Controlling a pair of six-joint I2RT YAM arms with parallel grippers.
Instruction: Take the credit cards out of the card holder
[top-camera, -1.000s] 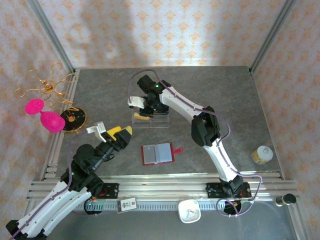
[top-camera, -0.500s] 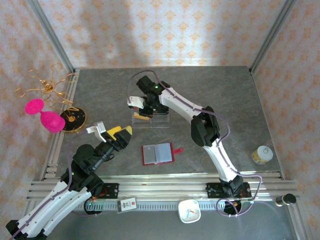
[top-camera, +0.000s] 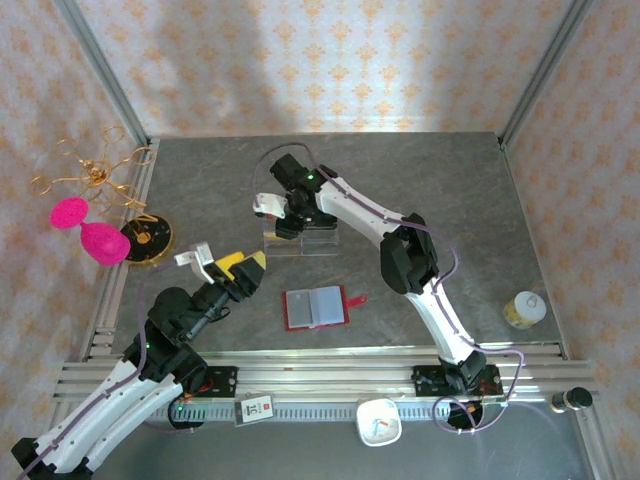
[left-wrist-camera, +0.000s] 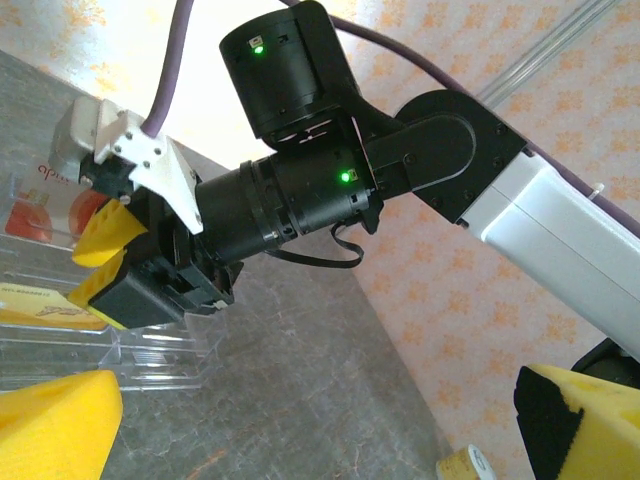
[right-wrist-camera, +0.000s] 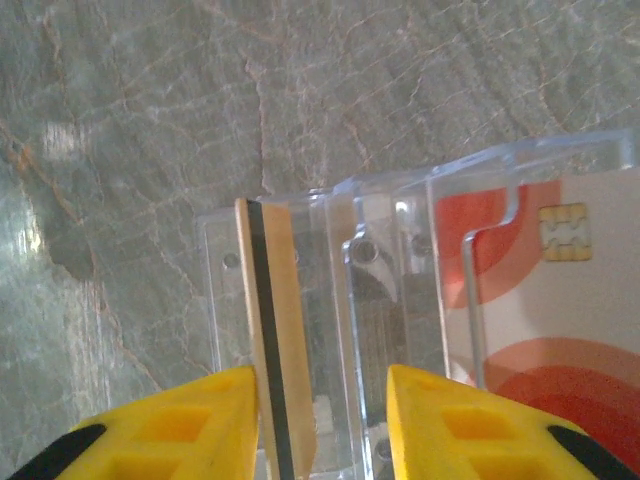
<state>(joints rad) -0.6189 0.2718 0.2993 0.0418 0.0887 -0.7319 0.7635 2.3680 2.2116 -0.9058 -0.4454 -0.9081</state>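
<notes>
Right end effector: I am holding it over the clear stand, jaws partway apart, gripping nothing.
Gold card: it is standing on edge in a stand slot between the yellow fingers, close against one of them.
Red-and-white card: it is sitting in the neighbouring tier.
Card holder: it is lying open on the grey surface, well apart from the stand.
Left end effector: it is hovering wide open and empty, near the holder.

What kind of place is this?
Probably a lab robot test cell: silver aluminium-extrusion frame, patterned wallpaper backdrop panels, two white-and-black robot arms mounted at a grey stone-look tabletop.
</notes>
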